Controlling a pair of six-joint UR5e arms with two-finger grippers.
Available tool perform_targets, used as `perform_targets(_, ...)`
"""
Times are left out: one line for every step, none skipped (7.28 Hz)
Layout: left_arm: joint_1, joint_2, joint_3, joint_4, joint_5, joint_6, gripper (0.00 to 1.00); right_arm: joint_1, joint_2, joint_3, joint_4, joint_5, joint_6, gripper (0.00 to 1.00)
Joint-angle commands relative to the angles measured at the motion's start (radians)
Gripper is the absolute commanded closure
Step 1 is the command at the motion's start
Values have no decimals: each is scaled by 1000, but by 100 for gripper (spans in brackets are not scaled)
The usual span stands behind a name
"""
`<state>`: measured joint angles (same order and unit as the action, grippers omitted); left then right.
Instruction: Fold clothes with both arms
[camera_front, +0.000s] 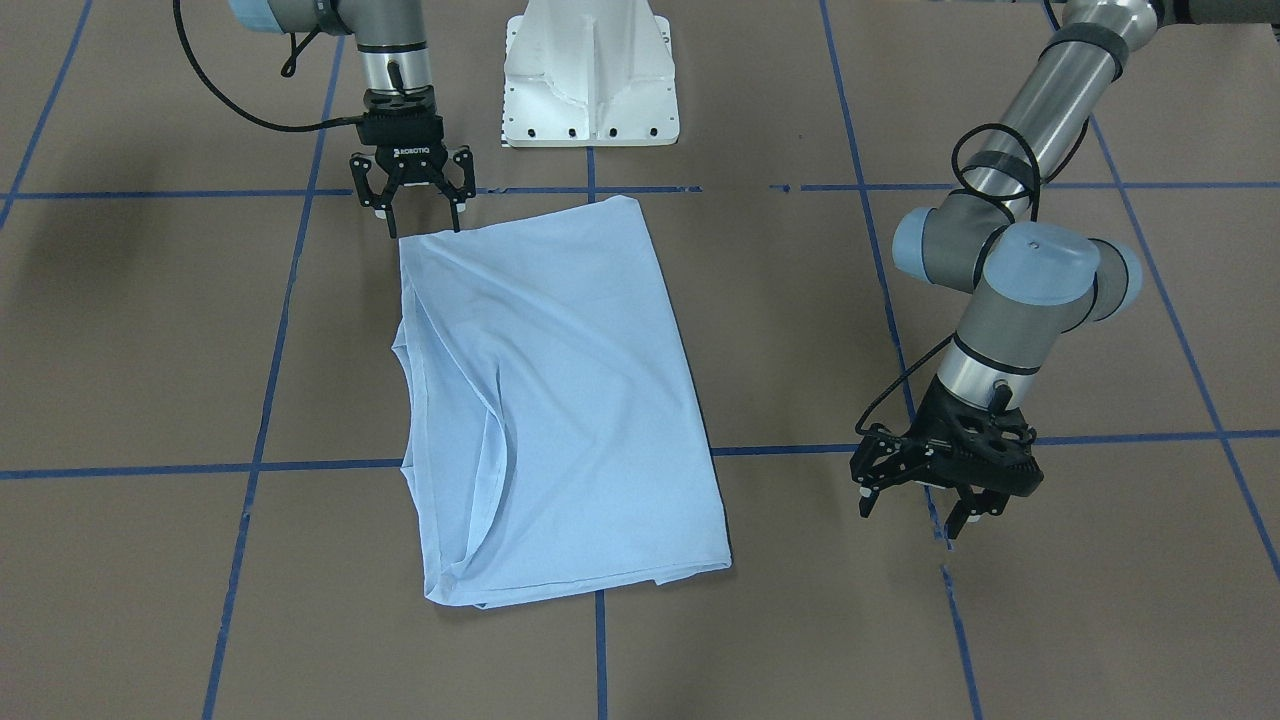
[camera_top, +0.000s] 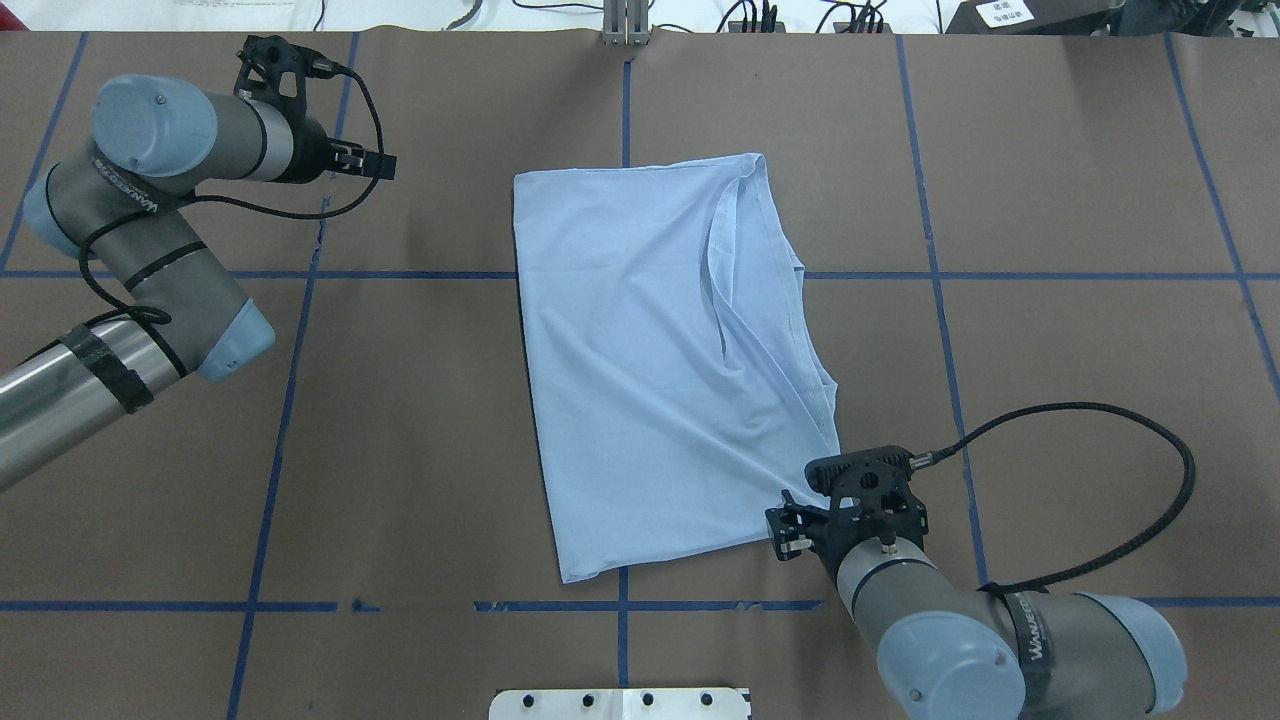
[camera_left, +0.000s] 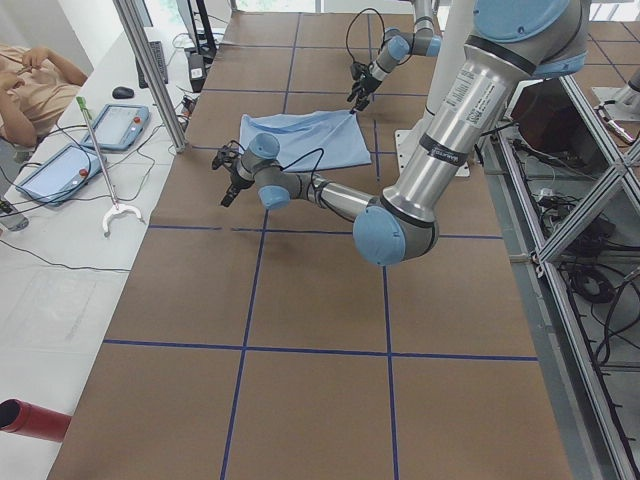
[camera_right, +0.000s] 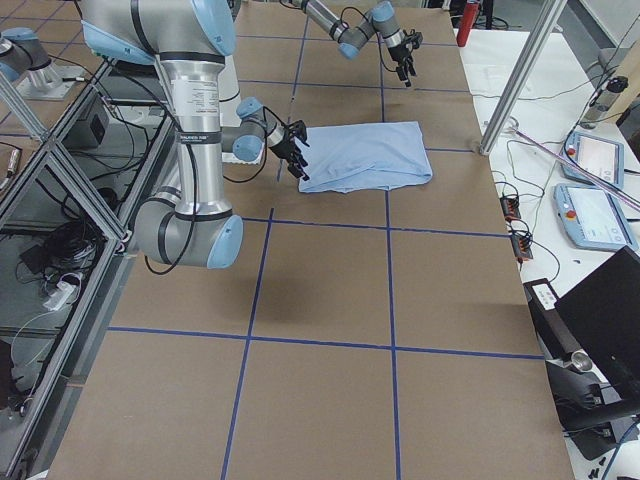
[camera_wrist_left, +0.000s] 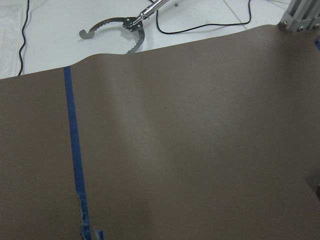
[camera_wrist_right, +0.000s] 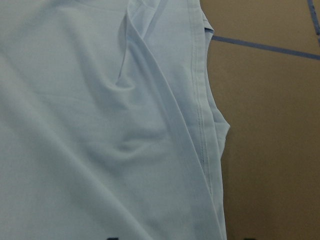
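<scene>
The clothes are one pale light-blue shirt (camera_front: 560, 400), folded into a long rectangle on the brown table, with a sleeve fold along one side (camera_top: 760, 300). My right gripper (camera_front: 420, 222) stands open just over the shirt's corner nearest the robot, also in the overhead view (camera_top: 790, 530). Shirt fabric (camera_wrist_right: 100, 125) fills most of the right wrist view. My left gripper (camera_front: 912, 512) hangs open and empty above bare table, well to the side of the shirt. The left wrist view holds mostly table and blue tape (camera_wrist_left: 74, 150).
The white pedestal base (camera_front: 590, 75) stands behind the shirt. Blue tape lines grid the table. A metal reaching tool (camera_wrist_left: 125, 25) lies on the white surface past the table's far edge. A person (camera_left: 25, 85) sits beside tablets (camera_left: 120, 125).
</scene>
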<state>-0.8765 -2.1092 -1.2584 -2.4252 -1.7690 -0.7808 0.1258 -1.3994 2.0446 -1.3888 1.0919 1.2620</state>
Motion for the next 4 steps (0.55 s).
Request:
perform_targets(1, 0, -1, 0, -1, 0, 0, 105, 115, -104, 1, 74, -224, 12)
perform_targets(1, 0, 0, 0, -1, 0, 0, 138, 144, -131, 2, 100, -284, 23)
perform_targets(1, 3, 0, 0, -1, 0, 0, 184, 189, -154, 2, 168, -294, 33)
perform_targets(2, 5, 0, 0, -1, 0, 0, 248, 260, -217, 2, 234, -315, 42)
